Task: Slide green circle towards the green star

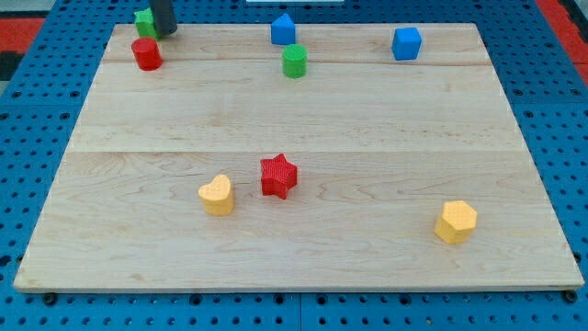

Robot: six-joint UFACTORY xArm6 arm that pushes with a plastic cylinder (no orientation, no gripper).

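Note:
The green circle (294,61) stands near the view's top, a little right of the middle. The green star (144,22) sits at the top left corner of the wooden board (303,110); its right side is partly hidden by my dark rod. My tip (166,33) rests at the star's right side, far to the left of the green circle.
A red circle (146,54) lies just below the green star. A blue block (283,29) stands just above the green circle and a blue cube (406,43) is at the top right. A red star (278,176), a yellow heart (217,195) and a yellow hexagon (456,222) lie lower down.

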